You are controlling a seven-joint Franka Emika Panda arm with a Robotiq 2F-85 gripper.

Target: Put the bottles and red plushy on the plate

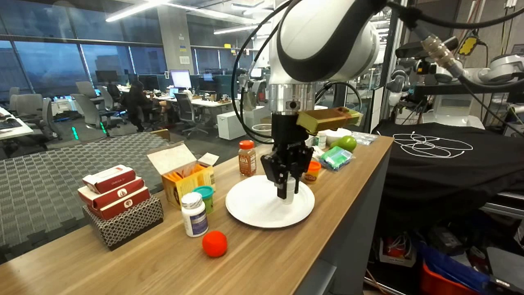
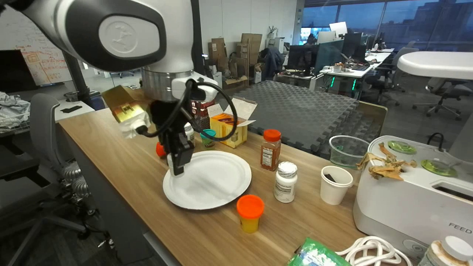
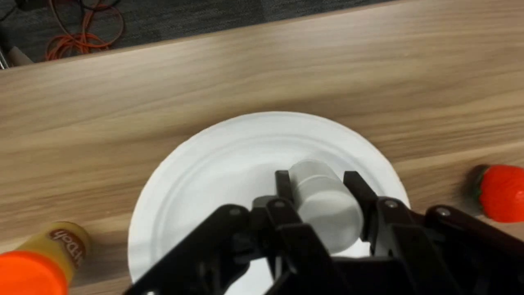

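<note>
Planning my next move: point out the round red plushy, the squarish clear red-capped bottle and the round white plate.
Red plushy (image 3: 503, 194), wrist view: its red body.
Red-capped bottle (image 1: 247, 160), in an exterior view: body.
White plate (image 2: 211, 180), in an exterior view: bare middle.

Ceiling light (image 1: 133, 10) glaring, above and well beyond my jaws; windows (image 1: 47, 61) past them dusky blue. Faint soft shadow on plate (image 2: 216, 177) below jaws. Wrist view: fingers (image 3: 283, 186) dark, blurry.

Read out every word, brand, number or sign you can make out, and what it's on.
"Play-Doh": orange-lidded tub
"FEED", possibly cut off: white machine
"OMEGA", then something blurred: top red box
Too small or blurred, among others: white bottle, teal-lidded tub, red-lidded jar, yellow box, whiteboard, gripper
</note>
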